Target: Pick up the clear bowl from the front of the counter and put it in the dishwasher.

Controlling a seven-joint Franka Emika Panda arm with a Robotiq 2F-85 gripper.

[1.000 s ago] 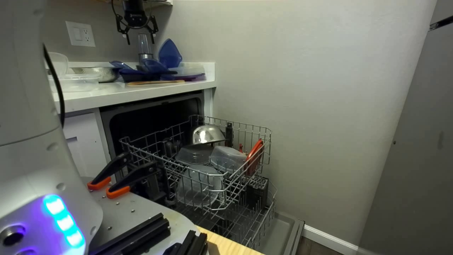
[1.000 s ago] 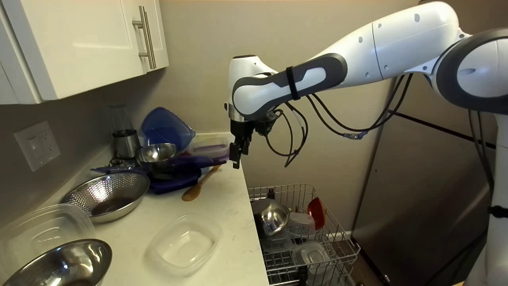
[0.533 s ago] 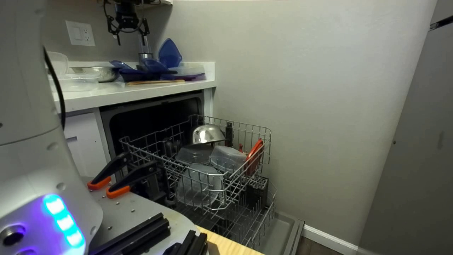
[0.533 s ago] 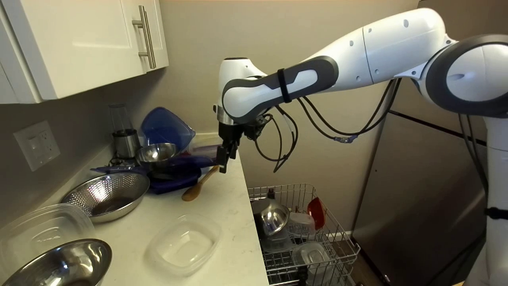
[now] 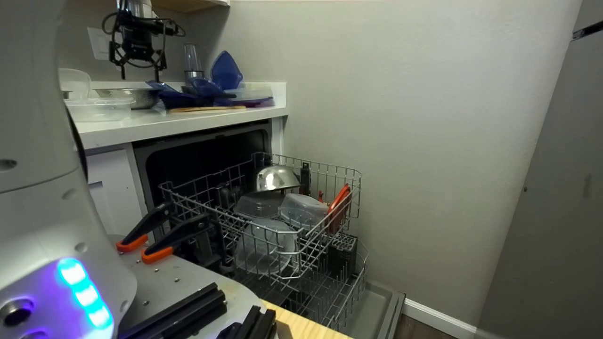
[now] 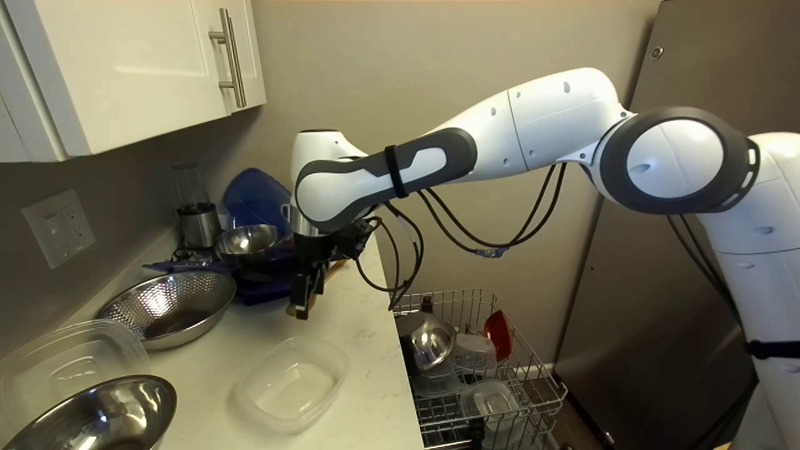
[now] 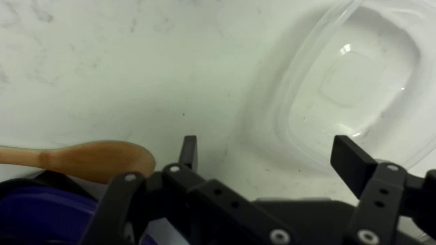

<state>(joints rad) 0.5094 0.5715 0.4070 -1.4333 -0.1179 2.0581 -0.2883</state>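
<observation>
The clear bowl sits upright on the white counter, near its front edge. It also shows in an exterior view, partly hidden by the arm, and at the upper right of the wrist view. My gripper is open and empty. In an exterior view the gripper hangs pointing down above the counter, beyond the bowl and apart from it. In the wrist view one fingertip overlaps the bowl's near rim. The dishwasher is open under the counter with its racks pulled out.
A wooden spoon and blue dishware lie beside the gripper. A metal colander, a shiny metal bowl and another clear container stand on the counter. The upper rack holds several dishes. A wall cabinet overhangs.
The gripper has moved left and lower in both exterior views, from near the far end of the counter closer to the clear bowl. It stays open. The bowl and racks have not moved.
</observation>
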